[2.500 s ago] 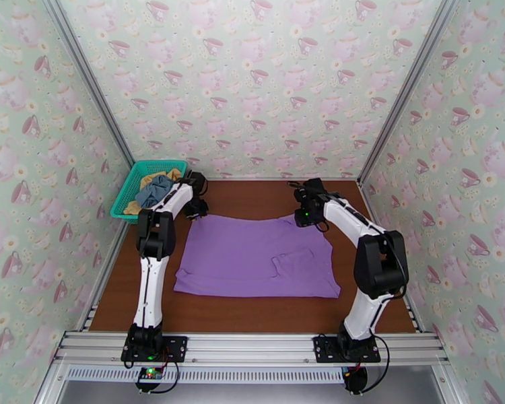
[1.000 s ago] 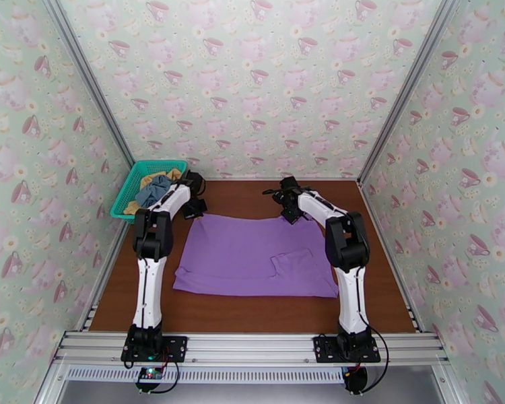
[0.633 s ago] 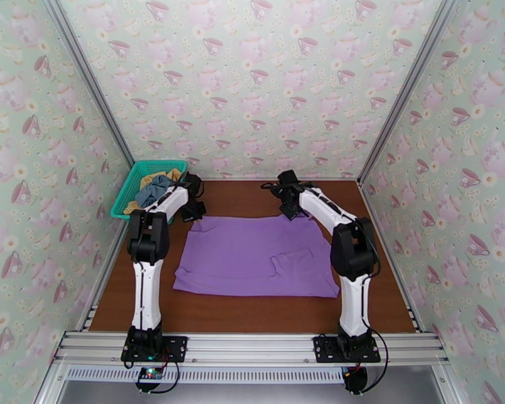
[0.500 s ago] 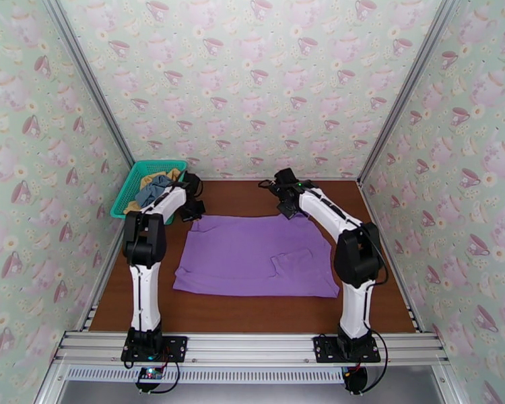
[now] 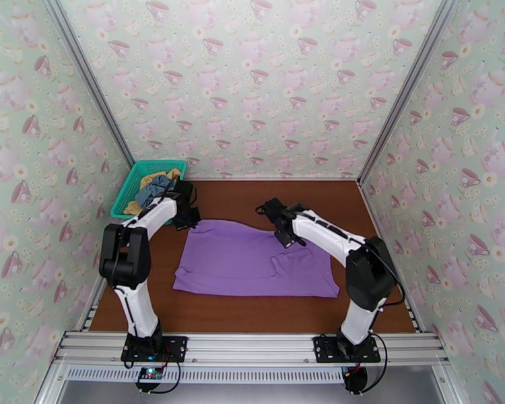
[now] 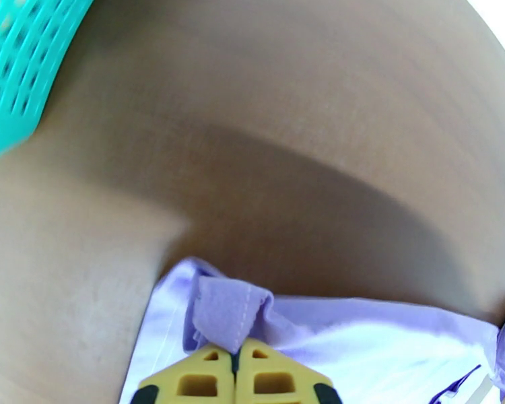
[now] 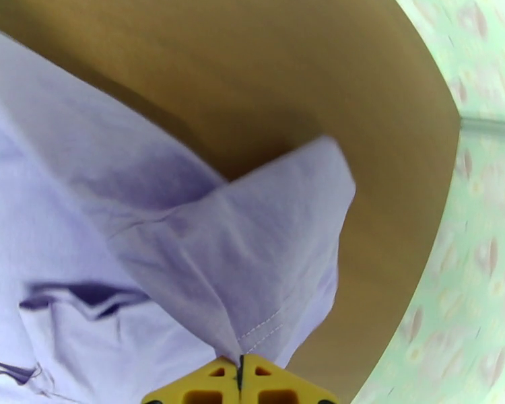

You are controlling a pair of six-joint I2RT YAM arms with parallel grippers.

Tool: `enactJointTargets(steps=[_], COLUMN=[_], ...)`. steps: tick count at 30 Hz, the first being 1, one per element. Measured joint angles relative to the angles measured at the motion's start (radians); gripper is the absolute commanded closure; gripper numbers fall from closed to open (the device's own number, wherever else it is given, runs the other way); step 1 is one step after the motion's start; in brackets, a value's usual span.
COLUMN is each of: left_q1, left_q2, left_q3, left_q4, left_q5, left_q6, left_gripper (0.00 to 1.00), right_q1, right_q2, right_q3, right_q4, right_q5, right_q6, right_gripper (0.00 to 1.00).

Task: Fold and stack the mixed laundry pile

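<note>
- Drawn nearer since a second ago, the left jaws are clamped shut on the far-left corner of the purple T-shirt point(image 5: 239, 260), just beside the teal basket point(image 5: 124, 196).
- Shirt body lies flat mid-surface point(image 5: 252, 314), its far edge lifted, so the fold looks begun.
- Right jaws, pinched shut on the far-right corner, have carried it inward over the shirt.

Left arm point(image 5: 151, 217), right arm point(image 5: 320, 233) reaching forward, elbows bent, jaws pinched closed
</note>
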State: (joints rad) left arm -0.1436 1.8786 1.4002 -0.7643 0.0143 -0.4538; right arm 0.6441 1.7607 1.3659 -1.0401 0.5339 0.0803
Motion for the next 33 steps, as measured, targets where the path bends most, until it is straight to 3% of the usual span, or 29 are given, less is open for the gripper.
enactJointTargets(steps=[3,9,11,12,14,16,19,26,33], left_q1=[-0.004,-0.017,-0.022,-0.024,-0.029,-0.031,-0.031,-0.060,-0.127], left_q2=[-0.047,-0.076,-0.076,-0.076,-0.076,-0.079,-0.096,-0.146,-0.115], left_q3=[-0.090,-0.237,-0.261,-0.268,-0.278,-0.283,-0.283,-0.172,0.022], left_q4=[0.030,0.094,0.103,0.108,0.107,0.101,0.083,-0.013,-0.047], left_q5=[0.000,-0.001,-0.002,-0.003,-0.007,-0.013,-0.023,-0.029,-0.011], left_q6=[-0.011,-0.041,-0.051,-0.060,-0.074,-0.084,-0.088,-0.081,-0.055], left_gripper=[1.00,0.97,0.70,0.62,0.49,0.46,0.46,0.43,0.48], right_q1=[0.030,0.060,0.061,0.061,0.056,0.037,-0.057,-0.415,-0.546], right_q2=[-0.032,-0.040,-0.040,-0.040,-0.042,-0.056,-0.100,-0.091,0.060], right_q3=[-0.084,-0.186,-0.183,-0.178,-0.156,-0.128,-0.082,0.002,0.007], right_q4=[0.001,0.039,0.040,0.036,0.023,0.016,0.026,0.134,0.242], right_q5=[0.005,-0.033,-0.039,-0.039,-0.039,-0.042,-0.084,-0.338,-0.609], right_q6=[0.103,0.226,0.249,0.254,0.259,0.252,0.220,0.117,0.086], right_gripper=[0.92,0.65,0.56,0.53,0.48,0.45,0.46,0.41,0.40])
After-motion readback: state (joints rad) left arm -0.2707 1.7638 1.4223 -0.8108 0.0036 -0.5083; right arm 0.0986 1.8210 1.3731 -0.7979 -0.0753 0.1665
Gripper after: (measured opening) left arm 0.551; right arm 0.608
